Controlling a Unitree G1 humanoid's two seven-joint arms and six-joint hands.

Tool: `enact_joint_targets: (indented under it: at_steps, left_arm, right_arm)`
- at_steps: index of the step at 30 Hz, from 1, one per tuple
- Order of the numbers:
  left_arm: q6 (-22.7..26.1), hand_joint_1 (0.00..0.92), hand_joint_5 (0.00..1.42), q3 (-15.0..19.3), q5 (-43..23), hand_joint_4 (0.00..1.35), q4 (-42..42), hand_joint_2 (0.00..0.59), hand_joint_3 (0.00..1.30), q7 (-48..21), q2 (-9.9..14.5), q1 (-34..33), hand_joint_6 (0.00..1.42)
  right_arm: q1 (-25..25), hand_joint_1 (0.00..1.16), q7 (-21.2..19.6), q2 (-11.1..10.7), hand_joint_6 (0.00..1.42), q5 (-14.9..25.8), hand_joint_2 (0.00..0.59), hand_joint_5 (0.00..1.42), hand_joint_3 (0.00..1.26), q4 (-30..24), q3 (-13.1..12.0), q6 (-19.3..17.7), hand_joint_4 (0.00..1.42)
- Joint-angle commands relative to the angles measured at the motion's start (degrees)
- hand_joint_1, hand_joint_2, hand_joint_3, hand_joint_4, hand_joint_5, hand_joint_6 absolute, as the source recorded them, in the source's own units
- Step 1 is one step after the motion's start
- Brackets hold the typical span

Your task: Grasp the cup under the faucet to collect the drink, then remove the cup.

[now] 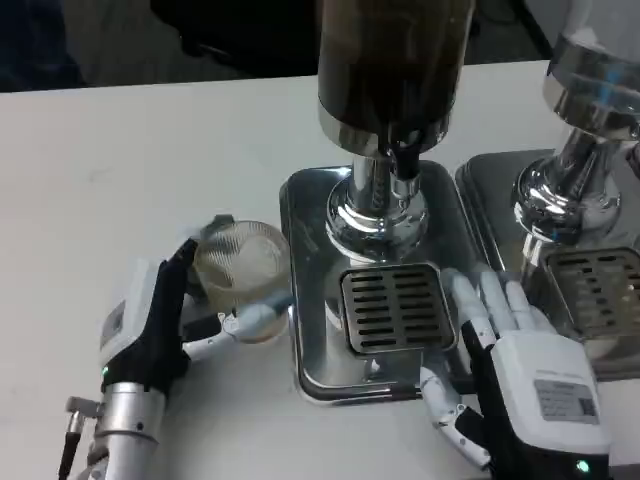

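- The place looked like a drinks-serving station set up for robot trials, more test lab than café.
- A steel beverage dispenser point(385, 120) with a dark tank stood on a plain white worktop point(130, 170).
- A second dispenser point(590, 130) stood just beside it, each over a slotted drip tray point(395, 308).
- Dim, indistinct floor lay behind the worktop.

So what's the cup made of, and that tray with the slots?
The cup looks like clear plastic or glass: you can see the table through its ribbed wall. The drip tray looks like polished metal, probably stainless steel, since it is silvery and mirrors the dispenser's column.
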Motion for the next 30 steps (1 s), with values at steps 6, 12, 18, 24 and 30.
enact_joint_targets:
  at_steps: [6,12,18,24,30]
  left_arm:
    - [0.93,0.642,1.08,-1.22,2.02,0.81,0.95,0.06,0.62,3.87,-0.74,0.13,1.22]
    - [0.93,0.694,1.17,-1.21,3.07,0.96,0.22,0.0,0.76,8.15,-0.46,0.32,1.31]
    - [-0.09,0.699,1.2,-0.49,3.07,1.0,-0.74,0.0,0.8,10.73,-0.45,0.39,1.34]
    - [-0.67,0.7,1.22,-0.35,3.33,1.02,-1.83,0.0,0.82,11.65,-0.04,0.18,1.36]
    - [-1.36,0.713,1.25,-0.58,3.73,1.04,-2.53,0.0,0.85,11.89,0.09,0.43,1.4]
  right_arm:
    - [0.56,0.17,0.17,0.53,0.15,0.26,0.516,0.01,0.08,-0.84,-0.58,0.27,0.0]
    - [0.38,0.17,0.14,0.78,0.17,0.21,0.516,0.02,0.08,-0.51,-0.46,0.1,0.0]
    - [0.15,0.17,0.12,0.63,0.17,0.27,0.516,0.02,0.08,-0.28,-0.64,-0.09,0.0]
    - [-0.49,0.17,0.11,0.49,0.17,0.48,0.509,0.03,0.08,0.14,-0.87,-0.33,0.0]
    - [-0.5,0.17,-0.04,0.54,0.17,0.49,0.51,0.03,0.08,0.24,-0.88,-0.31,0.0]
